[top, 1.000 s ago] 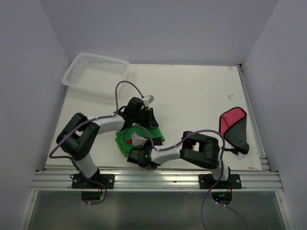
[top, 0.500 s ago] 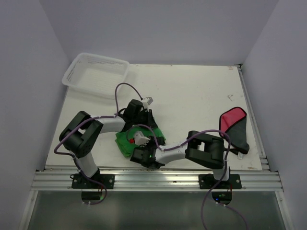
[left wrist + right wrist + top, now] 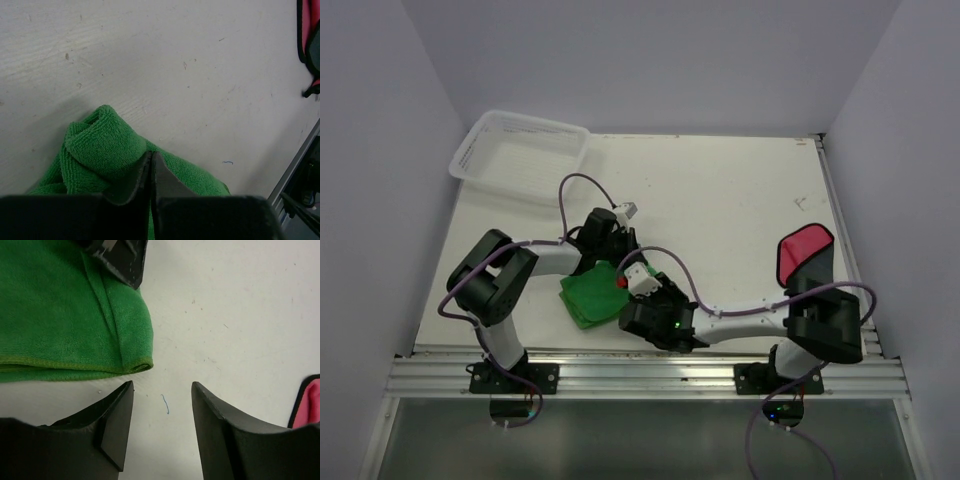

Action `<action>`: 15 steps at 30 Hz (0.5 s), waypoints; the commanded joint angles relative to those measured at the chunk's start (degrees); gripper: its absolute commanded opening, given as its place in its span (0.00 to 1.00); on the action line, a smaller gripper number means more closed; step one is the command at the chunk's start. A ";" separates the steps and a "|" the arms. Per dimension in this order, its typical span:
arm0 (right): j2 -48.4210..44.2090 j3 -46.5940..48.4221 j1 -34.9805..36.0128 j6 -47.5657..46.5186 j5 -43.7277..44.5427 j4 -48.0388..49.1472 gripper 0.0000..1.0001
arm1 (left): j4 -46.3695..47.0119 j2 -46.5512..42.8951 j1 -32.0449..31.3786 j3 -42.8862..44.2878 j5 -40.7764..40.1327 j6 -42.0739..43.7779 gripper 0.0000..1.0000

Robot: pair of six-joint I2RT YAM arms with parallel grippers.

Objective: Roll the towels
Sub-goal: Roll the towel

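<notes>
Pinching the one green towel (image 3: 100, 150), left gripper (image 3: 151, 157) is closed; right gripper (image 3: 162, 390) stands spread beside it; one red towel (image 3: 807, 262) lies well apart.

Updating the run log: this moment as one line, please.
left gripper: shut on green towel | right gripper: open, empty | red towel: unrolled, right side

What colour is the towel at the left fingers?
Bright green; towel shows best in left wrist view.
</notes>
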 commanded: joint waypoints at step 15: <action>-26.31 -12.13 -30.82 26.04 -53.62 10.48 0.48 | -0.02 1.36 0.63 -0.91 -3.92 -0.45 0.04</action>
